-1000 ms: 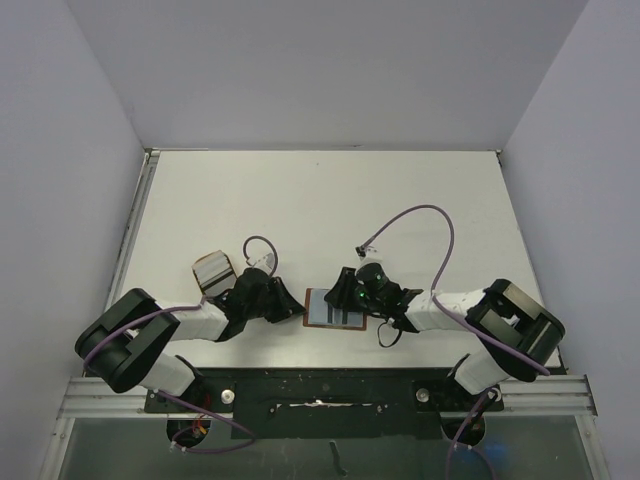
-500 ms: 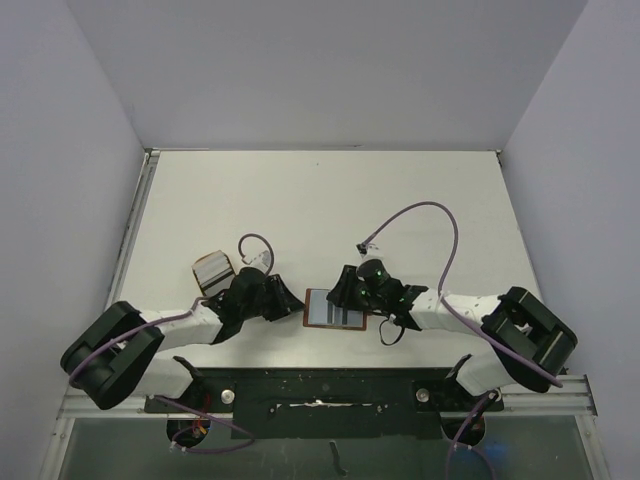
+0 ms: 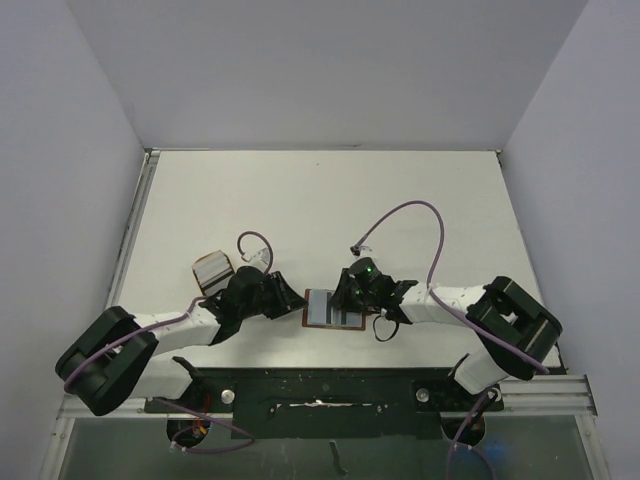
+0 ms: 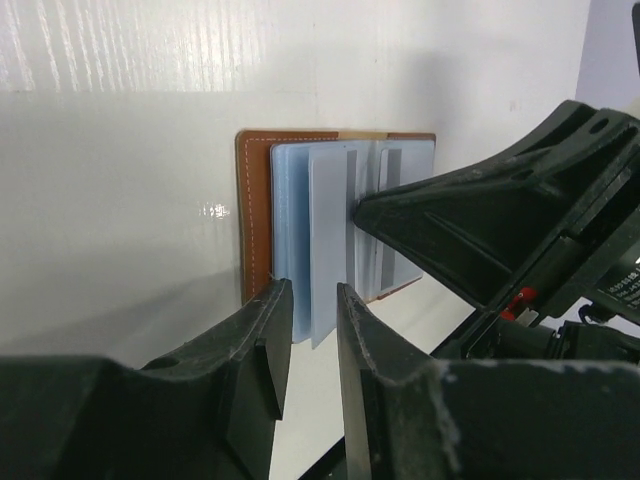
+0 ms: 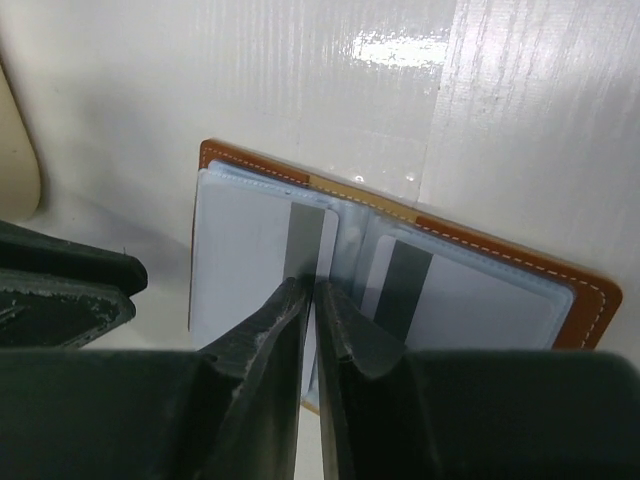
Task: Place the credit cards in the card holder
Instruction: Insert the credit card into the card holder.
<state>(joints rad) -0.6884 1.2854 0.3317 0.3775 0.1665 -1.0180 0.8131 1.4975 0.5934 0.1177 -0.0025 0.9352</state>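
Crowding the open brown leather folding card holder (image 3: pixel 325 308) with left tool (image 4: pixel 313 300) slightly parted, empty, and right tool (image 5: pixel 308 290) nearly closed, grip unclear; tan-edged holder of striped cards nearby.

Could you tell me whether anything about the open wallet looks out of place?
Yes. In the open brown leather wallet, one pale grey card sticks out past the wallet's edge nearest the left wrist camera, so it appears not fully seated.

Brown card holder (image 4: pixel 253 220) open flat, pale grey, dark-striped credit cards (image 5: pixel 240 265) on both blue halves.
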